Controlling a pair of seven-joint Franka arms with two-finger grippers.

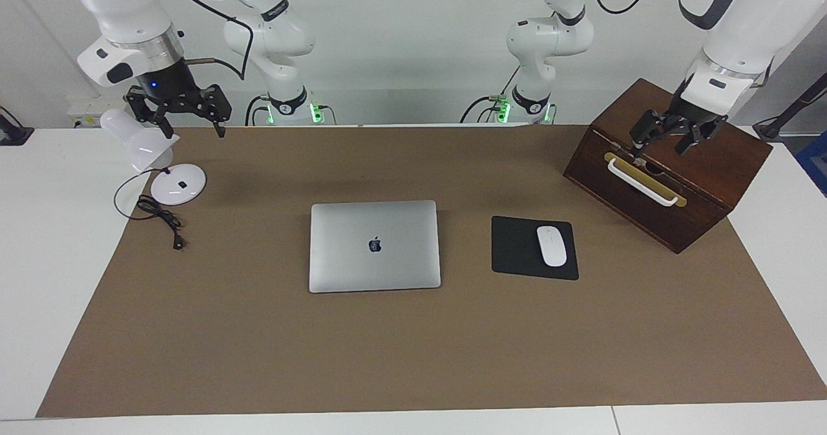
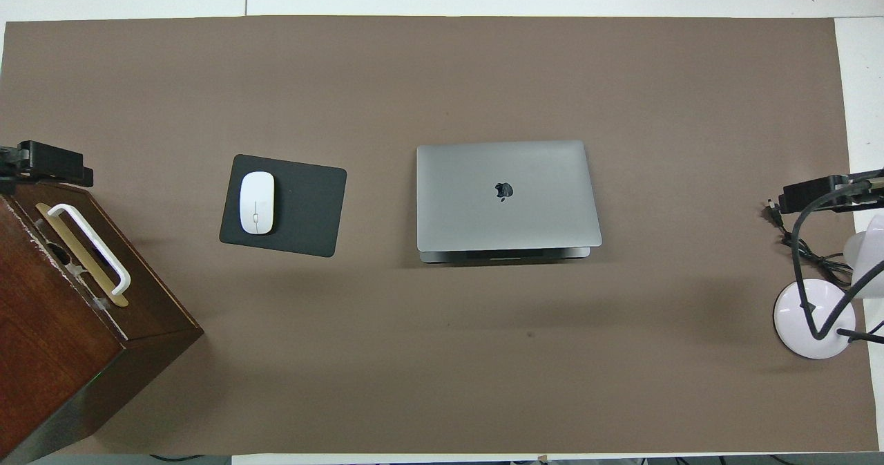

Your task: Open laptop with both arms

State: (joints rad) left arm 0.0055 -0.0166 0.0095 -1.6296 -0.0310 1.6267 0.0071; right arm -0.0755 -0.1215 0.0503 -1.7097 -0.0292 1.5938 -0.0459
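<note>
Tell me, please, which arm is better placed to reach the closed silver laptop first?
The right arm. The left gripper hangs over the brown wooden box; the right gripper hangs over the white desk lamp. Both are raised at their table ends, well away from the slim silver-grey laptop between them.

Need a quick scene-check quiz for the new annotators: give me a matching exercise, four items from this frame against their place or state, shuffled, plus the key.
Column one:
1. laptop
2. white mouse
3. left gripper
4. desk lamp

Column two:
A. on the black mouse pad
B. at the right arm's end of the table, under the right gripper
C. lid shut, lying mid-mat
D. up over the wooden box

Pairs: 1-C, 2-A, 3-D, 4-B
</note>
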